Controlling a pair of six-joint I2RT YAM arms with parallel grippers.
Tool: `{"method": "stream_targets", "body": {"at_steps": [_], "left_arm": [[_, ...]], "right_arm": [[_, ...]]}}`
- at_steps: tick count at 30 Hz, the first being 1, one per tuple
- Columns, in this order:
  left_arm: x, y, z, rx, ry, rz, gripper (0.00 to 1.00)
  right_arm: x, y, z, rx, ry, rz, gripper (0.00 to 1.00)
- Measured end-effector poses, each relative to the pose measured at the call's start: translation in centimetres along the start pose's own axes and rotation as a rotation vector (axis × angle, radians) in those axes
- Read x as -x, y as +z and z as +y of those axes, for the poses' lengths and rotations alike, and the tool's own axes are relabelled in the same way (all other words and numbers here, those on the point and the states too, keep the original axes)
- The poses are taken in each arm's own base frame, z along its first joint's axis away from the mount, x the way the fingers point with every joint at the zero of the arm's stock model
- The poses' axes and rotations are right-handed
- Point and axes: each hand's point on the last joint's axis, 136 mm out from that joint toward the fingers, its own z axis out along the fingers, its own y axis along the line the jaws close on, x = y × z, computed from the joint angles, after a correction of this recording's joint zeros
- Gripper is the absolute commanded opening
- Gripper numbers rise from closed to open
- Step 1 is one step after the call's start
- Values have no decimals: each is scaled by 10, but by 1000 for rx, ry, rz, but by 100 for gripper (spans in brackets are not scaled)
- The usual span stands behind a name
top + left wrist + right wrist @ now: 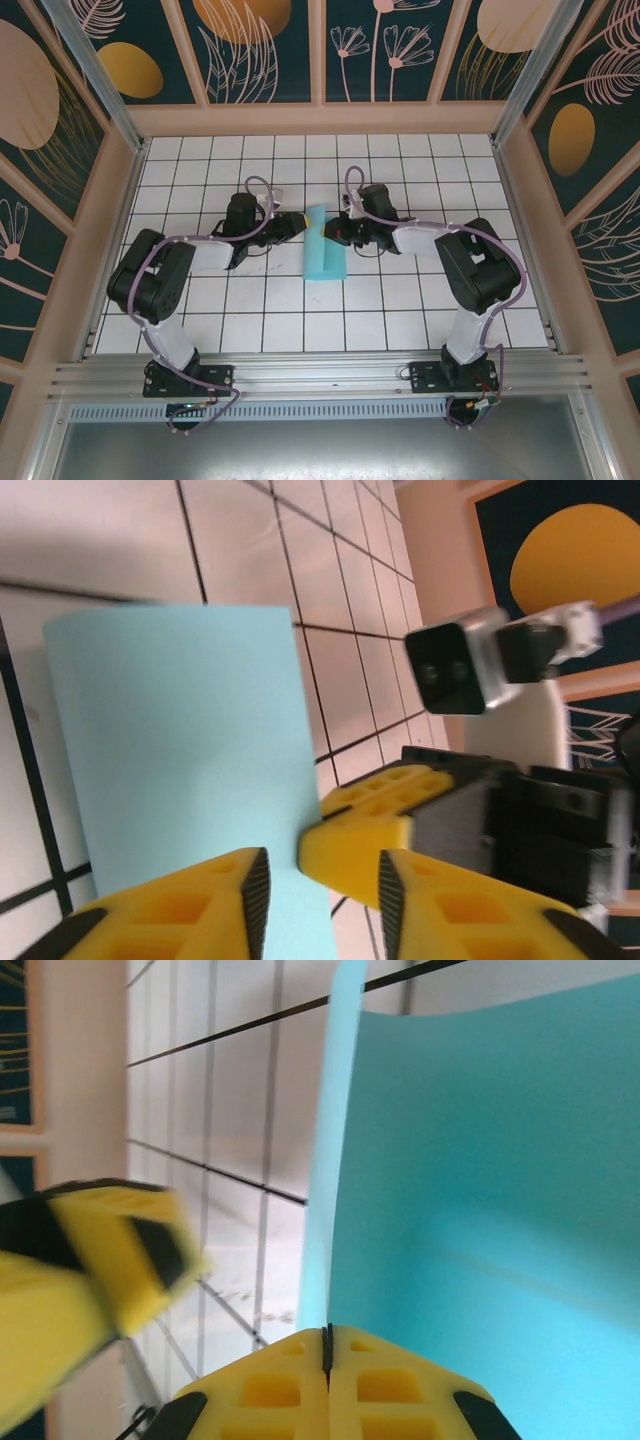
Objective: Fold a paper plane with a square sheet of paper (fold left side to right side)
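Jaws pressed flat together, the right gripper (327, 1360) pinches a raised edge of the square sheet of paper (480, 1160). The thin turquoise layer rises edge-on straight out of the seam between its yellow fingers (350, 1355). The left gripper (322, 885) holds its jaws partly apart, and the sheet (180, 740) and the other gripper's yellow tip show across the gap; whether its pads touch the paper cannot be told. At the near edge of the white gridded desk (250, 320), both arm bases sit bolted to an aluminium rail (320, 372). From there the left arm (160, 275) and the right arm (480, 265) bend inward and meet at the middle of the desk. There the left gripper (297, 224) and right gripper (333, 232) face each other, just beside the sheet's far end, one on each side. The sheet (324, 258) lies between them as a narrow folded strip running near to far. Its near end is flat on the tiles, and its far end looks curled upward between the two grippers. Beyond it, more rows of tiles run to a tan-framed back wall (250, 40) of dark teal panels with gold discs and pale leaf drawings.
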Motion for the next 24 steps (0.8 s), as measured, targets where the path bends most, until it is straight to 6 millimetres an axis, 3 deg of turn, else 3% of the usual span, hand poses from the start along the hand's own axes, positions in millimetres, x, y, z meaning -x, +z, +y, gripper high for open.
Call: {"method": "stream_targets", "body": {"at_steps": [4,10,17,24], "left_arm": [[5,-10,-2,56,48,-28,52],[-7,-8,21,126,18,3,59],[-26,5,41,174,-23,66,62],[-29,25,40,189,-10,100,58]], "right_arm": [[5,-7,-25,-98,3,-19,0],[5,-13,-50,-200,0,-22,0],[4,-15,-55,-229,-9,-24,0],[6,-15,-54,-232,-24,-24,0]]}}
